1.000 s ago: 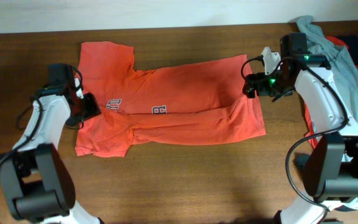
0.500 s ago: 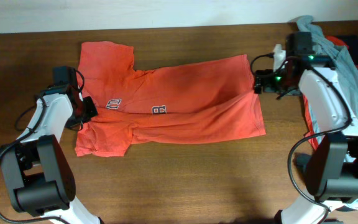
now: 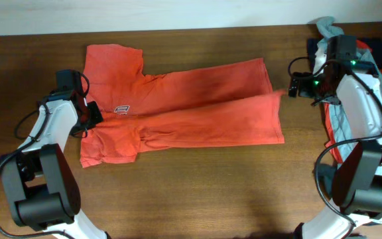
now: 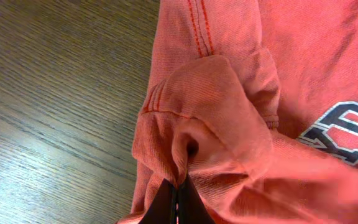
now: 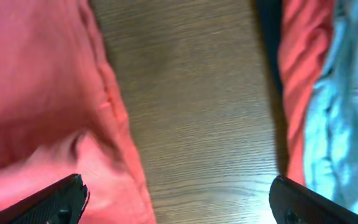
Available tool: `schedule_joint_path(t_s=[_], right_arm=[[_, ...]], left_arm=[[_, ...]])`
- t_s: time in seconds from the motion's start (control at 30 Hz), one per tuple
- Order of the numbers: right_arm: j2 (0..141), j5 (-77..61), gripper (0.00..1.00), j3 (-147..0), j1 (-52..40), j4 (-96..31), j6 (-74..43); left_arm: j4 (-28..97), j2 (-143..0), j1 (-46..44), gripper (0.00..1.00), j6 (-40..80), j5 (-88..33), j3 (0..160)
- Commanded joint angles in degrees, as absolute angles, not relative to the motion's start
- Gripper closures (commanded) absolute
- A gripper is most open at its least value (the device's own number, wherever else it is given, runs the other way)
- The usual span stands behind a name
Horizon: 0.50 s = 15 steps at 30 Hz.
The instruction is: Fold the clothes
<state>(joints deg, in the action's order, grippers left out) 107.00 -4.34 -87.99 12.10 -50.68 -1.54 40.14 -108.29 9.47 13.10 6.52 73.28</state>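
An orange-red T-shirt (image 3: 197, 113) of the clothes lies lengthwise across the table, its lower half folded up over most of the chest print (image 3: 121, 109). My left gripper (image 3: 90, 118) is at the shirt's left end, shut on a bunched fold of orange fabric (image 4: 204, 112) near the collar; the left wrist view shows the pinch (image 4: 178, 199) and part of the navy-and-white print (image 4: 347, 127). My right gripper (image 3: 292, 86) hovers open just right of the shirt's hem. Bare wood lies between its jaws (image 5: 179, 202), with the hem (image 5: 36, 93) to the left.
A pile of other clothes (image 3: 370, 66) sits at the table's right edge under the right arm: a light grey-blue piece (image 5: 347, 106), a red one (image 5: 300, 50) and a navy one. Brown wooden table (image 3: 191, 199) stretches in front of the shirt.
The left gripper has shut on the shirt's fabric. The right gripper has drawn back to the right, off the hem. The folded layer has slid up over most of the print.
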Motion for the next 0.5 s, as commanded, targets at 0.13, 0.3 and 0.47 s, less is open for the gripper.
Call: schedule_joint_path(t_s=[0.13,0.3,0.47], right_arm=[[107.22,-3.77,0.01,-88.16,15.7,-50.72,-2.37],[107.22,-7.97,0.01,-88.16,15.79,-50.72,0.03],[106.96,-7.99,0.01,-88.18,15.79,-51.7,-0.01]], left_arm=[[39.83,-108.97,9.91,0.99,13.26,8.01,72.79],[39.92,-108.95,9.91,0.99,13.21,7.97,73.01],[44.62,-108.95,9.91,0.66,13.19,7.79,78.59]])
